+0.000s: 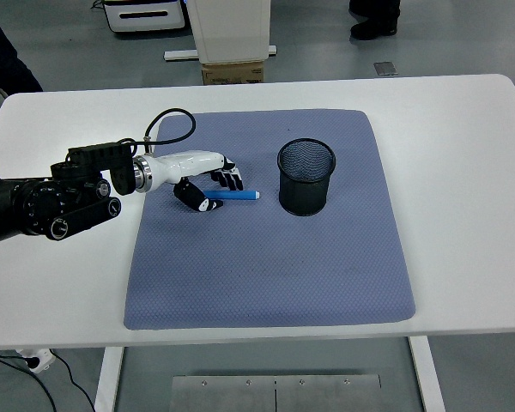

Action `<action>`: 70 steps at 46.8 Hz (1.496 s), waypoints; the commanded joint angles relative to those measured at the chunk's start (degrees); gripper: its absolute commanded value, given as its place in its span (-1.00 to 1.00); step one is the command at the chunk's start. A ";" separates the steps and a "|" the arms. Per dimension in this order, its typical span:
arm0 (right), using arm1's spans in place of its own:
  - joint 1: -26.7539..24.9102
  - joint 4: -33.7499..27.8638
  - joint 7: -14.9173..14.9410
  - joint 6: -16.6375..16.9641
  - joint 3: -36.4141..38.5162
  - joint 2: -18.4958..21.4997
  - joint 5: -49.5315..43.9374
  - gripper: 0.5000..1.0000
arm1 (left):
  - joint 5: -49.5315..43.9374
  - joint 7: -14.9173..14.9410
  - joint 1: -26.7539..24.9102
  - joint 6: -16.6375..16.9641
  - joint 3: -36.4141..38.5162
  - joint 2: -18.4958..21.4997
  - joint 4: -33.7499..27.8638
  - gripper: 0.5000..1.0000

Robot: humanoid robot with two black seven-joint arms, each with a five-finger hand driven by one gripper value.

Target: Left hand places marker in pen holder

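Note:
A blue marker (234, 196) lies flat on the purple-blue mat (266, 257), pointing left to right. My left hand (211, 190) reaches in from the left edge and covers the marker's left end. Its black fingers (229, 178) curl over the far side and its thumb (194, 199) presses in from the near side, so the hand is shut on that end. The marker's right part sticks out toward the pen holder (306, 177), a black mesh cup standing upright on the mat about a hand's width to the right. The right arm is out of view.
The mat lies on a white table (463, 154). A black cable (167, 120) loops up behind my left wrist. Beyond the table's far edge stand a cardboard box (233, 72), white equipment and a person's shoes (373, 27).

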 commanded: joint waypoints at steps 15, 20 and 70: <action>-0.02 -0.01 0.00 0.01 0.00 0.00 0.00 1.00 | 0.80 0.01 0.05 0.91 -0.06 0.00 0.54 -0.65; -0.02 -0.01 0.00 0.01 0.00 0.00 0.00 1.00 | 0.80 -0.08 0.05 0.91 0.03 0.00 0.54 -0.92; -0.02 -0.01 0.00 0.01 0.00 0.00 0.00 1.00 | -6.76 -0.52 -2.32 -0.67 -0.33 0.88 0.46 -1.00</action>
